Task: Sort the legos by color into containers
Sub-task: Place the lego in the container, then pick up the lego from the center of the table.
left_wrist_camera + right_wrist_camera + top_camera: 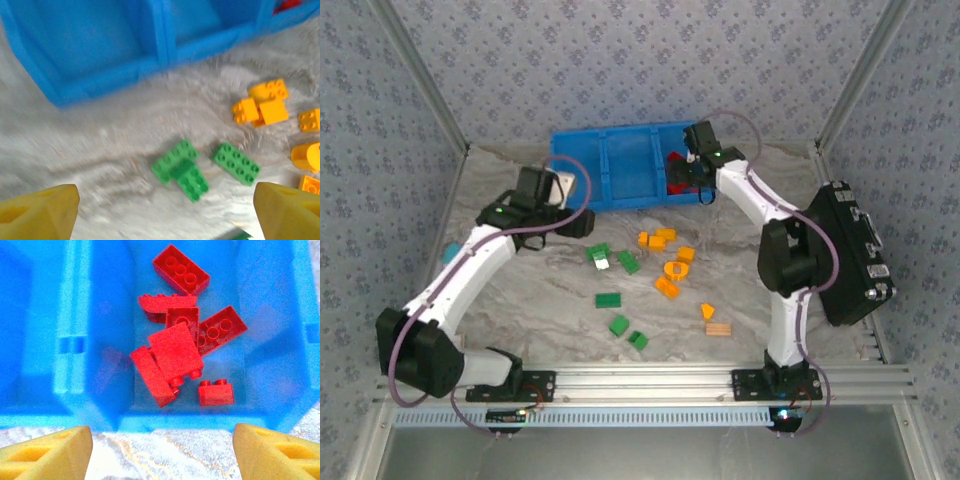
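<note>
Resting in the blue bin's (pixel 570 150) right compartment, at the table's (pixel 560 310) far edge, were seven red bricks (pixel 175 350), countable from the right wrist. Overhead showed roughly six green bricks (pixel 628 262) and seven orange bricks (pixel 667 287) mid-table. The left gripper (pixel 166 192) and right gripper (pixel 162 432) had fingers spread, empty.

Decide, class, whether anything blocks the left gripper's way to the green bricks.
Nothing visible does. The left gripper stands open over the table, and the green bricks lie uncovered just ahead of it. The orange bricks sit off to the side, and the blue bin lies farther on.
</note>
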